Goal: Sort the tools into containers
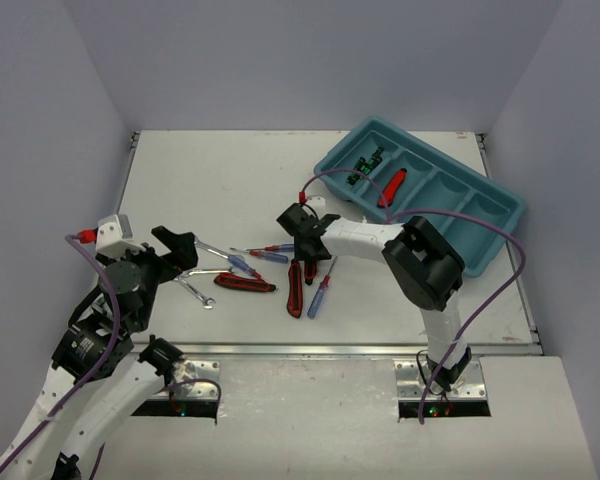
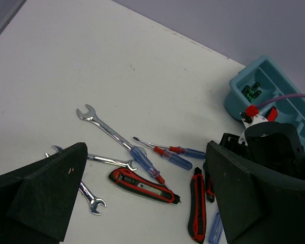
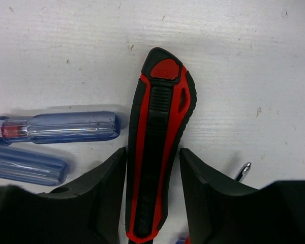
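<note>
**Tool sorting in its early stage: right arm lined up on a utility knife**

The right gripper (image 3: pixel 152 152) is down at the white table (image 1: pixel 230 180), its two fingers straddling a red-and-black utility knife (image 3: pixel 162 101) that lies among the loose tools. One finger sits at the knife's edge and the other shows a thin gap. I cannot tell whether the grip has bitten. The knife appears to rest flat on the table, not lifted.

The left gripper (image 1: pixel 183 250) hovers above the silver wrenches (image 2: pixel 104 127) with its fingers spread wide and nothing between them.

The teal tray (image 1: pixel 518 212) sits at the far right of the table. Its end compartment nearest the tools holds a cluster of black-and-green screwdrivers (image 1: pixel 365 165), and the compartment beside it holds one stored knife (image 1: pixel 391 187). No black-and-green screwdriver shows on the table, so that kind looks finished.

Left to sort:
- three wrenches
- about four blue-and-red screwdrivers (image 2: pixel 147 165)
- three knives: the straddled one, a second loose knife (image 2: pixel 142 185) and a third loose knife (image 2: pixel 197 213)

I see nothing in the tray's two farther compartments, which are presumably meant for the wrenches and the blue-and-red screwdrivers. By my judgement the task is well under half done.
</note>
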Motion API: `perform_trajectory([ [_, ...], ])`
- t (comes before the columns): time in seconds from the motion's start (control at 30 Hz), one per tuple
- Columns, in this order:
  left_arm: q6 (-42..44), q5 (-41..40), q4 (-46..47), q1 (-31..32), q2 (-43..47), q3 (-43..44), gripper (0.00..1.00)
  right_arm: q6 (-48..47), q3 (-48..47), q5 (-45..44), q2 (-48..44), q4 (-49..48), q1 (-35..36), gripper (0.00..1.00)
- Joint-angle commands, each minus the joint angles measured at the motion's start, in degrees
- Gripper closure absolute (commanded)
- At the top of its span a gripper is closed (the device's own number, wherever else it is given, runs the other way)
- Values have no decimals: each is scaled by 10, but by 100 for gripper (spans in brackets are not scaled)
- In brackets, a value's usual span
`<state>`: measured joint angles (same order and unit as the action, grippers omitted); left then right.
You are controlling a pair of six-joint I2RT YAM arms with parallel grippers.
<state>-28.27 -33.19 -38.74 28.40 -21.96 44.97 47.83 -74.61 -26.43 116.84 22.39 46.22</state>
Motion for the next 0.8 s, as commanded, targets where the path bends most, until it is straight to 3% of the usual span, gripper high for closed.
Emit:
perform_trajectory([
  [0.0, 9, 5, 25, -4, 3, -1, 0, 4, -4, -3, 11, 17, 4, 54],
  [0.17, 9, 4, 25, -4, 6, -1, 0, -1, -21, 0, 23, 18, 4, 59],
  [0.3, 9, 5, 25, -4, 5, -1, 0, -8, -27, 0, 9, 16, 4, 82],
  [0.43, 9, 5, 25, -4, 4, -1, 0, -28, -35, 2, -16, 14, 4, 97],
  [0.77, 9, 4, 24, -3, 3, -1, 0, -81, -21, -9, -141, 13, -19, 100],
])
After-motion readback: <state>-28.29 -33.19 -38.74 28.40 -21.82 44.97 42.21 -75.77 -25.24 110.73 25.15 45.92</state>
